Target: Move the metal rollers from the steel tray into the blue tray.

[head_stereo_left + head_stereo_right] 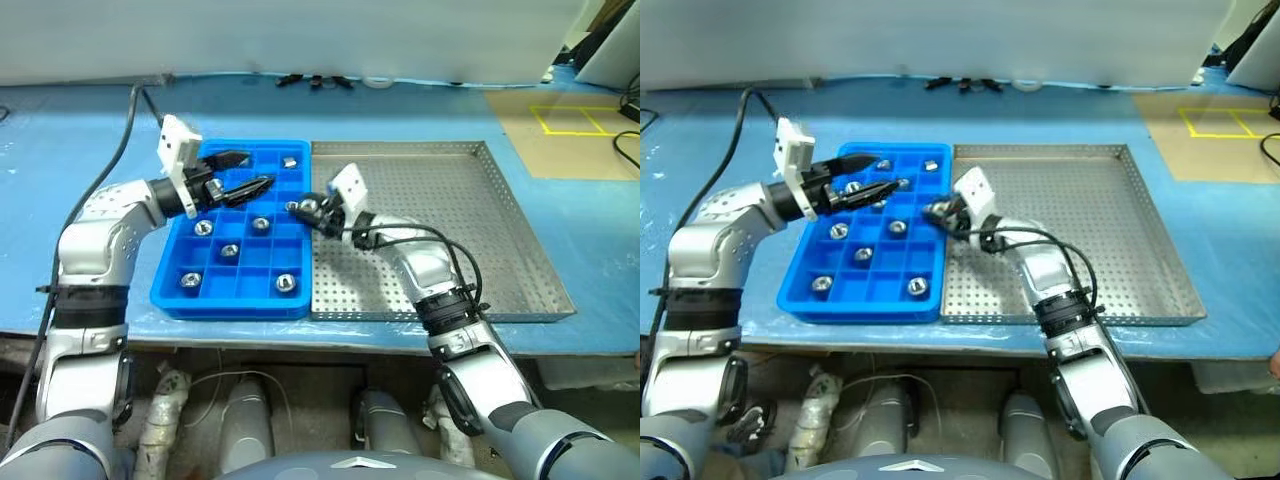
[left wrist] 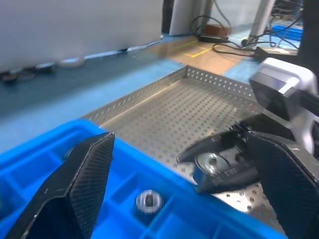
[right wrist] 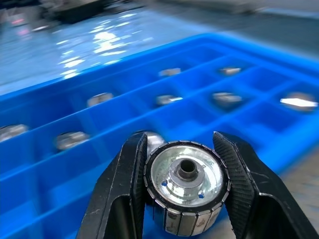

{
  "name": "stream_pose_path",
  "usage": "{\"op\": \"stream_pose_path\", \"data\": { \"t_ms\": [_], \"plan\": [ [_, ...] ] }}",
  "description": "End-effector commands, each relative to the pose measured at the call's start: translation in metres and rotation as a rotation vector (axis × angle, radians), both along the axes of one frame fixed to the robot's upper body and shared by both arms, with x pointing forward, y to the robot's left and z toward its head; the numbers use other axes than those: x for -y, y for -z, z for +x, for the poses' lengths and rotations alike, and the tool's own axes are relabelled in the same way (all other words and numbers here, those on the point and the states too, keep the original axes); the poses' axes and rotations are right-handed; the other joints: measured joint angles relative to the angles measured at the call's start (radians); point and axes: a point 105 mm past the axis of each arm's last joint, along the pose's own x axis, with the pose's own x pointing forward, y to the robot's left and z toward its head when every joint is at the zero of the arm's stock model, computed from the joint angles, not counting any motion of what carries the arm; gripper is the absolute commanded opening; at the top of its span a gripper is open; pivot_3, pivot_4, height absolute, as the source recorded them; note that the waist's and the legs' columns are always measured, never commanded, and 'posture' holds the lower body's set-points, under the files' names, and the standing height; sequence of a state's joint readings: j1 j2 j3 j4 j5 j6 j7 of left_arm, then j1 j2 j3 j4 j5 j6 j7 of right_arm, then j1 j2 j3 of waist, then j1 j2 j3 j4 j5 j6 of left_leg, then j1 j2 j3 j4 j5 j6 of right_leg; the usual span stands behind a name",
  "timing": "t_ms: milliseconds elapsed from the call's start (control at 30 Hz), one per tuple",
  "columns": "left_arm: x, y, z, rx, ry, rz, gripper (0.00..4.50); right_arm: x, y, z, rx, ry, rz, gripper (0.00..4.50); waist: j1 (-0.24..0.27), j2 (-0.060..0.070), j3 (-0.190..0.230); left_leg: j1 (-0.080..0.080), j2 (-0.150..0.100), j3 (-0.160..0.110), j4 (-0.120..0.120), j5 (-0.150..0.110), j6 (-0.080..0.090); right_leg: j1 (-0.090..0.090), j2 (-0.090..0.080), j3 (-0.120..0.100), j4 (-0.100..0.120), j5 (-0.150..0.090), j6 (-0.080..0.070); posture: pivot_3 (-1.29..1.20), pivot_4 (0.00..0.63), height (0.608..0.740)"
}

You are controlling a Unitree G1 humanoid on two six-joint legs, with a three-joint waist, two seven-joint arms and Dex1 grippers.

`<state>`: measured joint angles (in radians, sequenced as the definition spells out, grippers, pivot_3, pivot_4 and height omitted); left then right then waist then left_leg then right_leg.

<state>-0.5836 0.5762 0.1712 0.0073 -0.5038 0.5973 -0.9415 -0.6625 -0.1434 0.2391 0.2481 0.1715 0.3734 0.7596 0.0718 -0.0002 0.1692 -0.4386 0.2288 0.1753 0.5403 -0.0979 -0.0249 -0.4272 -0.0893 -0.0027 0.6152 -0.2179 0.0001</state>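
Trouble could come at the middle of the frame: right gripper point(image 3: 185, 191) squeezes one roller point(image 3: 186, 185) near blue tray point(image 1: 185, 290); bumping left gripper point(image 1: 243, 174), spread wide, could drop it.

Several rollers point(image 1: 230, 250) lay in the one blue tray point(image 1: 170, 290) on the left; another was gripped; one steel tray point(image 1: 520, 250) stood right.

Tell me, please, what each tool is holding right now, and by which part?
The right tool grips one metal roller by its round side wall, one finger on each side, at the blue tray's edge. The left tool is open and holds nothing.
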Motion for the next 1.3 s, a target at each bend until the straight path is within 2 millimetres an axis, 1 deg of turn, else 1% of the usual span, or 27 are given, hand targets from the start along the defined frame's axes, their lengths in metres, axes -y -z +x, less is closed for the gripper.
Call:
{"op": "stream_pose_path", "data": {
  "t_ms": [33,200,300,400,467,600,767,833,933,967,1000,1133,1233,1300],
  "plan": [
    [-0.016,-0.011,-0.022,0.034,-0.049,0.017,4.5,-0.022,-0.015,-0.023,0.038,-0.181,0.007,1.7,0.009,0.0,0.0,-0.001,0.0,0.0,0.0,0.0,0.0,0.0,0.0,0.0,0.0,0.0,0.0,0.11,0.15,0.74],
    [-0.036,0.003,-0.043,-0.022,-0.129,0.044,4.5,-0.039,-0.025,-0.034,0.046,-0.305,-0.007,1.7,0.037,0.0,0.0,0.0,0.0,-0.001,0.0,0.001,-0.002,-0.001,0.0,0.0,0.002,0.0,0.0,0.2,0.15,0.74],
    [-0.042,0.006,-0.055,-0.044,-0.152,0.041,4.5,-0.046,-0.024,-0.043,0.027,-0.368,-0.018,1.7,0.049,0.0,0.0,0.001,0.0,-0.001,-0.001,0.001,-0.002,-0.003,-0.001,0.001,0.005,-0.001,0.001,0.22,0.15,0.74],
    [-0.044,0.017,-0.068,-0.082,-0.168,0.053,4.5,-0.051,-0.003,-0.055,-0.045,-0.426,-0.061,1.7,0.061,0.0,0.0,0.001,0.0,-0.001,-0.003,0.002,-0.003,-0.004,0.0,0.001,0.005,-0.001,0.001,0.24,0.15,0.74],
    [-0.044,0.02,-0.07,-0.094,-0.176,0.052,4.5,-0.05,0.009,-0.055,-0.09,-0.417,-0.071,1.7,0.068,0.0,0.0,0.0,-0.001,-0.001,-0.004,0.002,-0.004,-0.004,0.0,0.001,0.004,-0.001,0.001,0.24,0.15,0.74],
    [-0.04,0.02,-0.069,-0.097,-0.177,0.048,4.5,-0.045,0.023,-0.053,-0.136,-0.391,-0.085,1.7,0.079,-0.001,0.0,-0.001,-0.001,-0.001,-0.004,0.003,-0.005,-0.006,0.0,0.002,0.005,-0.001,0.001,0.24,0.15,0.74],
    [-0.039,0.019,-0.066,-0.095,-0.17,0.053,4.5,-0.044,0.028,-0.057,-0.127,-0.406,-0.1,1.7,0.08,-0.001,-0.001,0.001,-0.001,-0.002,-0.004,0.003,-0.005,-0.005,0.0,0.002,0.006,-0.001,0.002,0.23,0.15,0.74],
    [-0.038,0.017,-0.064,-0.092,-0.168,0.053,4.5,-0.043,0.026,-0.057,-0.125,-0.408,-0.089,2.43,0.08,-0.001,-0.001,0.001,-0.001,-0.002,-0.004,0.003,-0.006,-0.005,0.0,0.002,0.006,-0.001,0.002,0.22,0.15,0.74],
    [-0.036,0.016,-0.062,-0.087,-0.156,0.052,4.5,-0.04,0.024,-0.056,-0.169,-0.402,-0.09,3.32,0.079,-0.002,-0.001,0.001,-0.001,-0.002,-0.004,0.003,-0.006,-0.005,0.0,0.002,0.007,-0.001,0.001,0.21,0.15,0.74],
    [-0.036,0.016,-0.061,-0.087,-0.152,0.052,4.5,-0.039,0.021,-0.056,-0.185,-0.407,-0.077,3.32,0.079,-0.002,-0.001,0.001,-0.002,-0.002,-0.004,0.003,-0.006,-0.005,0.0,0.002,0.007,-0.001,0.001,0.21,0.15,0.74],
    [-0.035,0.015,-0.06,-0.084,-0.147,0.053,4.5,-0.038,0.018,-0.053,-0.173,-0.388,-0.065,3.32,0.079,-0.002,-0.001,0.001,-0.002,-0.002,-0.004,0.004,-0.007,-0.005,0.0,0.002,0.007,-0.001,0.001,0.19,0.15,0.74],
    [-0.03,0.01,-0.052,-0.064,-0.126,0.047,4.5,-0.03,0.008,-0.039,-0.083,-0.318,-0.079,3.32,0.08,-0.002,-0.001,0.001,-0.002,-0.002,-0.004,0.005,-0.008,-0.006,0.0,0.002,0.007,-0.001,0.001,0.17,0.15,0.74],
    [-0.024,0.006,-0.042,-0.042,-0.106,0.035,4.5,-0.016,-0.016,-0.029,-0.03,-0.265,-0.018,3.32,0.083,-0.002,-0.001,0.0,-0.003,-0.002,-0.003,0.005,-0.009,-0.005,-0.001,0.002,0.008,-0.001,0.001,0.15,0.15,0.74],
    [-0.019,0.004,-0.037,-0.031,-0.087,0.026,4.5,-0.002,-0.038,-0.024,0.009,-0.223,0.044,3.32,0.082,-0.002,-0.001,0.0,-0.003,-0.002,-0.003,0.005,-0.009,-0.004,-0.001,0.002,0.008,0.0,0.002,0.14,0.15,0.74]
  ]
}}
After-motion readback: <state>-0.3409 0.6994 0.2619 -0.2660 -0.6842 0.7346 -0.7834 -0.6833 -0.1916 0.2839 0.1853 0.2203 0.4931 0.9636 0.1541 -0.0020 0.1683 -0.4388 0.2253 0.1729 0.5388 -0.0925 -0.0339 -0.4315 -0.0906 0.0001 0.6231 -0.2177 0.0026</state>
